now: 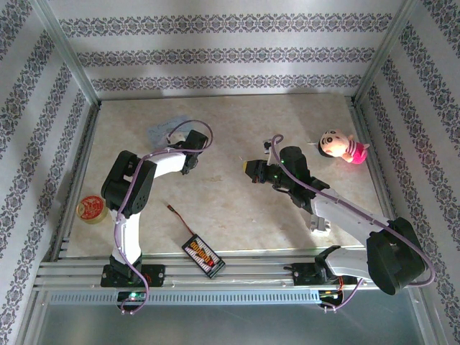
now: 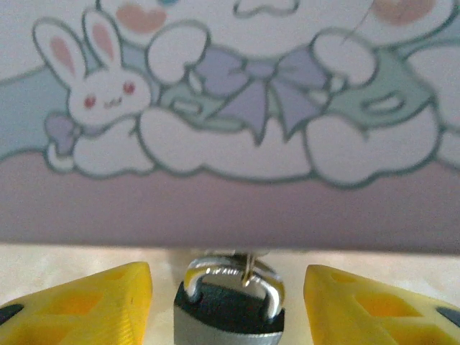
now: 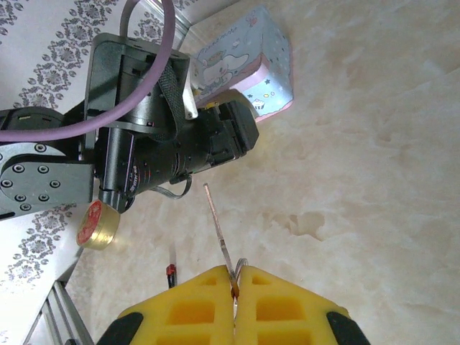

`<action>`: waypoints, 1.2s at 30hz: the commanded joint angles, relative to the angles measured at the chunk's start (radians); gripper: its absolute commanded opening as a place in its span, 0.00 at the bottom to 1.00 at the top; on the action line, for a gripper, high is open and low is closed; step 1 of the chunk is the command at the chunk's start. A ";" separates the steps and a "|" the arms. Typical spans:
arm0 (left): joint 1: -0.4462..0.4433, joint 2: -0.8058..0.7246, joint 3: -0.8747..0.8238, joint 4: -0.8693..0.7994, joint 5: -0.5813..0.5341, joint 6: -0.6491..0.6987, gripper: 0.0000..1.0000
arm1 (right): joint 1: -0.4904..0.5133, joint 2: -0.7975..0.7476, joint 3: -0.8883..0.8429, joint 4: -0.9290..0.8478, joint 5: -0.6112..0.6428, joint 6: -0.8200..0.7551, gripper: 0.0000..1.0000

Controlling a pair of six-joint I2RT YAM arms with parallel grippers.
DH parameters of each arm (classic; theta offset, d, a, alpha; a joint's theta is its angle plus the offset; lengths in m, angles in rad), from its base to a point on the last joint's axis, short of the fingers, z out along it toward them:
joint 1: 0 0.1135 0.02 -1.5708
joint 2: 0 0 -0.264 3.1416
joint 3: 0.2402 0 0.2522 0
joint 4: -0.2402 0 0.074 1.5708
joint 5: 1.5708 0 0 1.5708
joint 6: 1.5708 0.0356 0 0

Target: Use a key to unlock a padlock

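At the far left of my marbled tabletop (image 1: 237, 208) lies a light-blue cartoon tin (image 1: 159, 131). Up close, its side shows a white rabbit (image 2: 97, 93) and a lilac bow (image 2: 262, 83) above a pink band. Far right I see a little doll (image 1: 343, 147) with dark hair and a pink dress, lying down. A round tin with a red lid (image 1: 91, 209) sits at the left edge. A black battery pack lies at the near edge, its thin wire (image 1: 180, 218) trailing away to the far left. Striped floral wallpaper (image 1: 215, 54) covers the walls around.
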 commanded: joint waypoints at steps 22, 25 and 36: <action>0.048 -0.010 0.011 0.042 0.094 0.002 0.20 | -0.009 0.055 0.044 0.026 -0.016 0.018 0.00; 0.044 -0.029 -0.012 0.038 0.130 -0.052 0.15 | -0.012 0.052 0.025 0.028 -0.006 0.030 0.00; -0.060 -0.168 -0.181 0.064 0.243 -0.310 0.14 | -0.021 -0.039 -0.130 0.023 0.058 0.059 0.00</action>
